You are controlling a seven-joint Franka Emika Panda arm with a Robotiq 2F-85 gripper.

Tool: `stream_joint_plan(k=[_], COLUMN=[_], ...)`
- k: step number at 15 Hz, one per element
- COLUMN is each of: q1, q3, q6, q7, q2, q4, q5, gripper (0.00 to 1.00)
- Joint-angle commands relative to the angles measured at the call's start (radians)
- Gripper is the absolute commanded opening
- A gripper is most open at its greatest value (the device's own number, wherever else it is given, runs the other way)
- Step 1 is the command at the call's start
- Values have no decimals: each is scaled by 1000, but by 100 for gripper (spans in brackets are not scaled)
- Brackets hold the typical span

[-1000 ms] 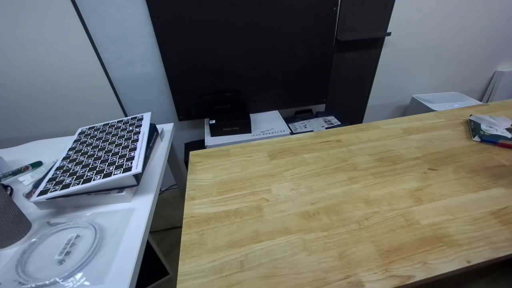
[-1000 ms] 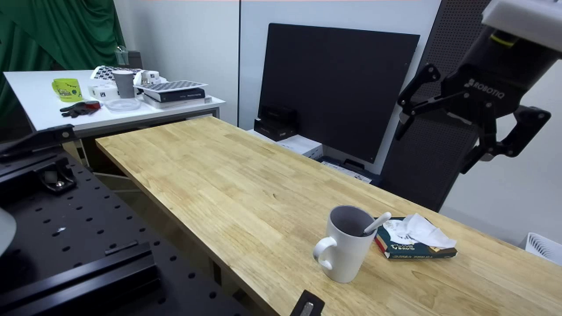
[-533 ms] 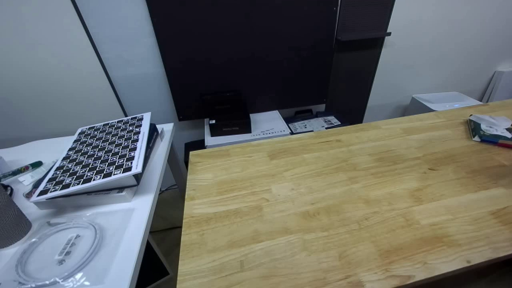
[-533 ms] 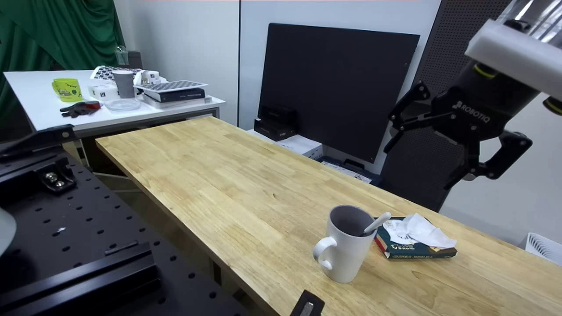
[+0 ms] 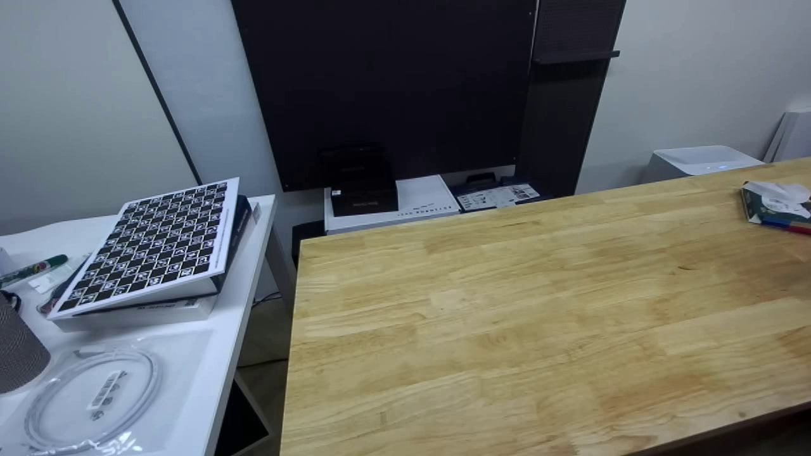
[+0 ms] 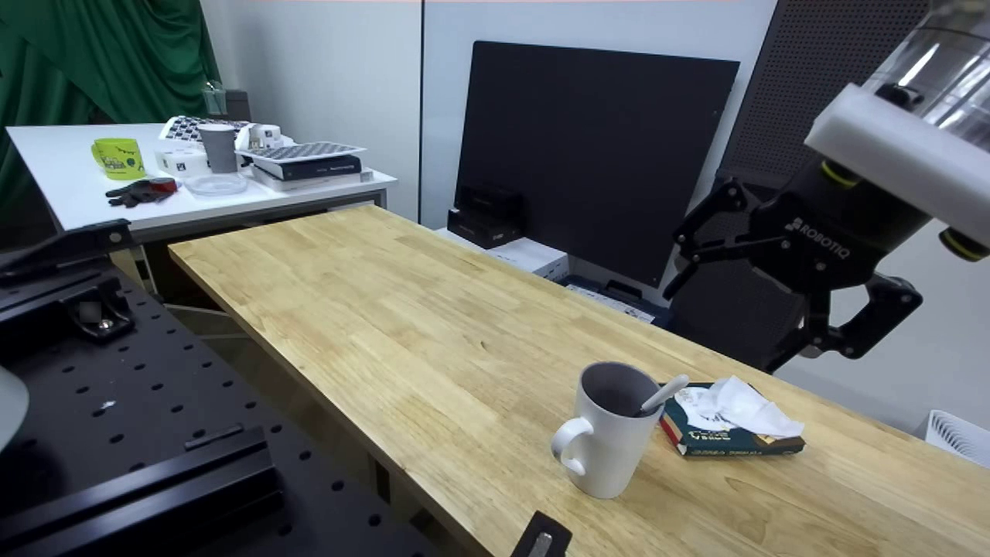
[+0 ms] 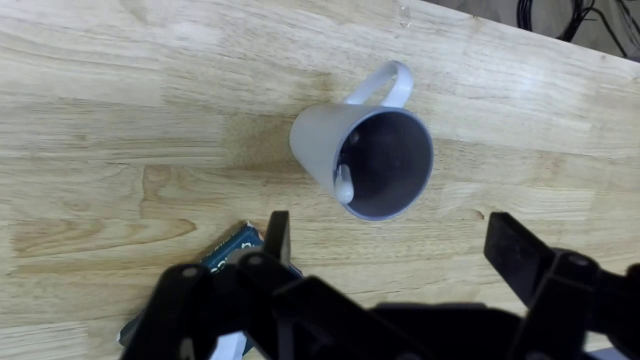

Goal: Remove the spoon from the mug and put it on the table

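A light grey mug (image 6: 615, 456) stands upright on the wooden table (image 6: 387, 302); it also shows in the wrist view (image 7: 317, 137). The spoon (image 6: 667, 393) leans in the mug with its pale handle sticking out over the rim. In the wrist view the spoon's handle end (image 7: 344, 186) lies at the mug's lower left rim; its lower part is mostly hidden inside. My gripper (image 6: 719, 331) is open and empty, above the table and apart from mug and spoon. In the wrist view the gripper (image 7: 389, 227) has its fingers wide apart, below the mug in the picture.
A dark green box with white tissue (image 6: 735, 445) lies beside the mug, partly behind a finger in the wrist view (image 7: 235, 250). A black perforated platform (image 6: 193, 387) runs along the table's near side. A white side counter (image 6: 46, 155) holds cups and books.
My gripper has come down and moved left in an exterior view, closer to the mug, staying open. The mug, spoon and box have not moved.
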State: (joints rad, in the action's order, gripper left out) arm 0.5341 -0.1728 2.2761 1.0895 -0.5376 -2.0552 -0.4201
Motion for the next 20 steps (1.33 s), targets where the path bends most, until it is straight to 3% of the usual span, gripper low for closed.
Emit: stream_joint_plan(k=[1, 16, 20], q1=[42, 33, 53], q3=[20, 12, 44], q6=[-16, -2, 85], q7=[17, -6, 45], q2=[-48, -23, -32], q4=[38, 1, -10], q5=[-13, 11, -40], gripper=[100, 100, 100])
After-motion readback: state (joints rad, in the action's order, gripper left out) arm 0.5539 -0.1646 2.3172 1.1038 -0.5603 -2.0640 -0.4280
